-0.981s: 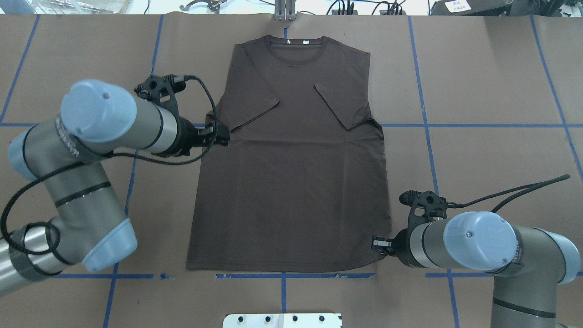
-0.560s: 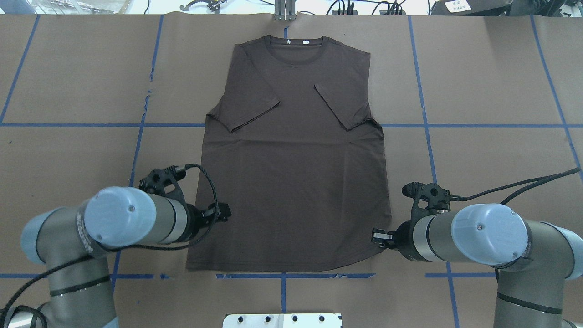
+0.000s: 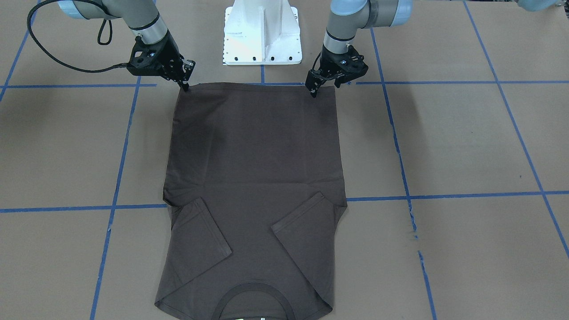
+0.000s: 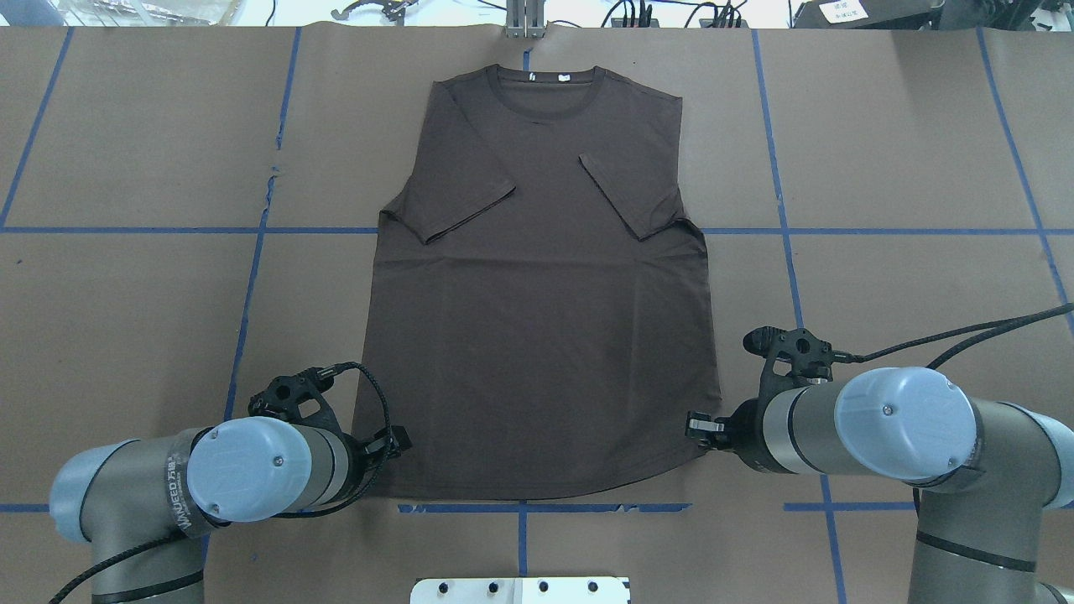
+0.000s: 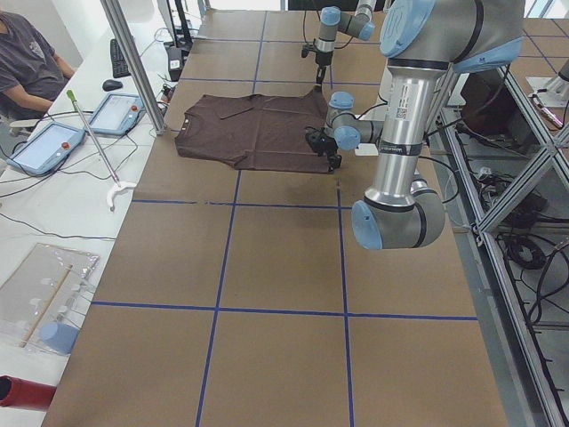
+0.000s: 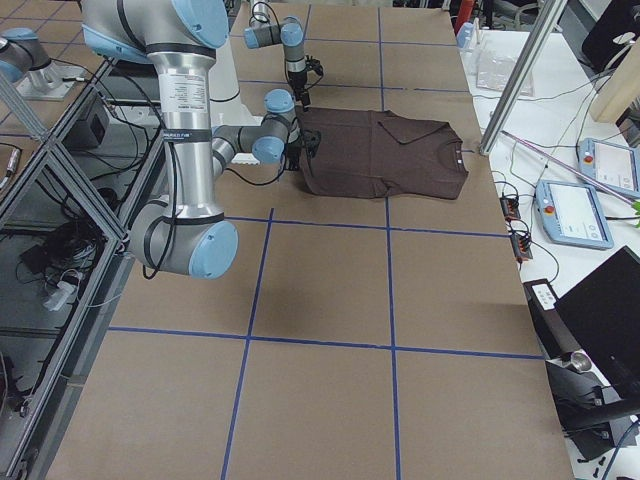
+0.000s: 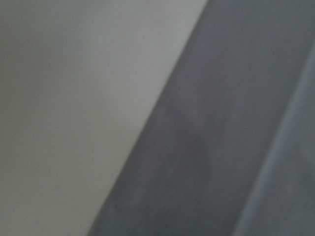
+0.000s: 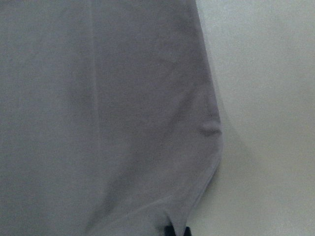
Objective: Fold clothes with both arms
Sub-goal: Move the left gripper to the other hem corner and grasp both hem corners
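The dark brown T-shirt (image 4: 541, 335) lies flat, collar away from me, both sleeves folded inward onto the chest. My left gripper (image 4: 396, 440) is low at the hem's left corner; in the front view (image 3: 313, 91) its tips touch the hem edge, and I cannot tell whether they are open or shut. My right gripper (image 4: 695, 428) is at the hem's right corner, also seen in the front view (image 3: 184, 86). In the right wrist view its dark tips (image 8: 175, 230) look shut on the hem corner. The left wrist view shows blurred cloth (image 7: 221, 147) and bare table.
Brown paper with blue tape lines (image 4: 520, 507) covers the table (image 4: 881, 151). The white pedestal base (image 3: 262, 33) stands just behind the hem. Operator pendants (image 5: 53, 142) and a person sit beyond the far edge.
My left arm has swung from the folded left sleeve down along the shirt's side to the hem corner. The right gripper has stayed at its hem corner. The shirt has not moved.
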You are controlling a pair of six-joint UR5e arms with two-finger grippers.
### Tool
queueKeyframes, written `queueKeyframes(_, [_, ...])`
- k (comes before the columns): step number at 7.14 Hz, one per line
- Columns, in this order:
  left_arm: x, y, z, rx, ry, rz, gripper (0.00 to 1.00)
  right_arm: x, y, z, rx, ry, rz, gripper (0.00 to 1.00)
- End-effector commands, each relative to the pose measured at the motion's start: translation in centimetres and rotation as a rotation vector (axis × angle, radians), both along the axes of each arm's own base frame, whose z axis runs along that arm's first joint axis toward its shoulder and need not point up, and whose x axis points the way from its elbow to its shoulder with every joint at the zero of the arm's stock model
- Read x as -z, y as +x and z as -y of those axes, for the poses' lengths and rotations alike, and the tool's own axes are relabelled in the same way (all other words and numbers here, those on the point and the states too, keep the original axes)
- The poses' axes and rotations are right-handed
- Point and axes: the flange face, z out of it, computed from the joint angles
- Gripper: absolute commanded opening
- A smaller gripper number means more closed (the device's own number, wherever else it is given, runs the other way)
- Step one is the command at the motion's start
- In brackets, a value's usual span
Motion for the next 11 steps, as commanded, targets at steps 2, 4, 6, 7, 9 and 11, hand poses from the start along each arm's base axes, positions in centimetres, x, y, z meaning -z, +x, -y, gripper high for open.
queueKeyframes(2, [-1.5,-0.4,-0.2,0.0,-0.007,0.033,0.91,0.1,0.3,0.4,-0.005,-0.001,0.003,0.0])
queueKeyframes(4, [-1.5,-0.1,-0.8,-0.012,-0.007,0.033,0.91,0.1,0.3,0.4,-0.005,-0.001,0.002,0.0])
queueKeyframes(6, [-1.4,0.2,-1.3,-0.022,-0.008,0.031,0.9,0.1,0.4,0.5,-0.006,-0.002,0.004,0.0])
queueKeyframes(7, [-1.4,0.2,-1.5,-0.025,-0.008,0.032,0.9,0.1,0.4,0.4,-0.004,-0.002,0.004,0.0])
queueKeyframes(9, [-1.5,0.3,-1.7,-0.02,-0.018,0.032,0.68,0.1,0.4,0.5,-0.007,-0.003,0.006,0.0])
queueKeyframes(11, [-1.4,0.4,-1.7,-0.02,-0.018,0.03,0.2,0.1,0.5,0.6,-0.007,-0.002,0.005,0.0])
